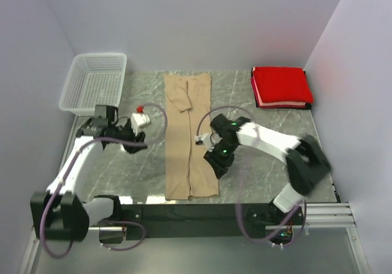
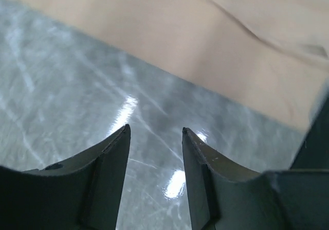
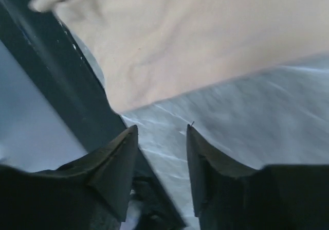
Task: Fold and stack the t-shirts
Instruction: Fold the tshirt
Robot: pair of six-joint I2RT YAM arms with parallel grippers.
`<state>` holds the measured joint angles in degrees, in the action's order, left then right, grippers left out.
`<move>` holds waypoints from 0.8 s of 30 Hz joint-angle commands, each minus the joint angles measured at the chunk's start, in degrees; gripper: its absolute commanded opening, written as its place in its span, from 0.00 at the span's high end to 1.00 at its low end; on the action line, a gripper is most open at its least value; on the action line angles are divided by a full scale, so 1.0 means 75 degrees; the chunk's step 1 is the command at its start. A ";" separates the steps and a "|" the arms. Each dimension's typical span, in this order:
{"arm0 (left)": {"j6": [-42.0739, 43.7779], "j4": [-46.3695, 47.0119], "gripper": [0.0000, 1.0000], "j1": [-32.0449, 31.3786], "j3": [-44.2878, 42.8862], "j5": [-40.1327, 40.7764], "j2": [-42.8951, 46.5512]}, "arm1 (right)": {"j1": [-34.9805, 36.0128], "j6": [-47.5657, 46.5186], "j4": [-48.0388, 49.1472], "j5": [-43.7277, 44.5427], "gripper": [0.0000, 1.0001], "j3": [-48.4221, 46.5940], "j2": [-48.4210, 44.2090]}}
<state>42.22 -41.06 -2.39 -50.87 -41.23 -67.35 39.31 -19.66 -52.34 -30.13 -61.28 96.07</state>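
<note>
While the left gripper (image 2: 156,132) has its fingers (image 2: 110,158) parted to a middling gap with nothing between them, all that shows through that gap is shiny grey marble table (image 2: 61,101). The tan t-shirt (image 2: 205,39) lies just beyond the tips, not touching them.

Same deal on the other side. The right gripper (image 3: 162,129) has its fingers (image 3: 115,158) spread about as far, and they're holding nothing either. They hover over bare tabletop right by a corner of the tan shirt, close to the cloth but clear of it.

From the top camera, the tan shirt is folded lengthwise into one long narrow strip down the middle of the table, with a sleeve tucked in at its far end. The left gripper sits a little way off its left edge, and the right one is right up against its right edge, down by the near half.

The red t-shirt (image 1: 280,85) is a neat folded square well off to the right of the tan shirt's far end. A white mesh basket (image 1: 101,56) sits off to the left of that same end.
</note>
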 commanded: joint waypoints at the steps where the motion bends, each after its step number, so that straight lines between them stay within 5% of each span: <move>1: 0.2899 -0.1625 0.49 -0.0592 0.0641 -0.0643 0.1056 | 0.0230 -0.1171 0.1140 0.0969 0.47 0.0598 -0.2446; 8: 0.3255 -0.0984 0.51 -0.2678 0.1872 -0.0444 0.2558 | 0.1718 -0.3305 0.2489 0.1344 0.45 0.2590 -0.4886; 15: 0.2681 -0.0163 0.48 -0.5441 0.2213 0.0258 0.2055 | 0.3371 -0.4129 0.3777 0.2095 0.44 0.3834 -0.4842; 24: 0.2480 0.0470 0.47 -0.6969 0.2798 0.1185 0.1563 | 0.3864 -0.4351 0.4329 0.2458 0.46 0.4092 -0.4080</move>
<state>61.63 -40.86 -53.15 -31.18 -35.35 -54.74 67.51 -50.41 -24.86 -13.82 -31.42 63.86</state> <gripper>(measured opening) 0.540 0.550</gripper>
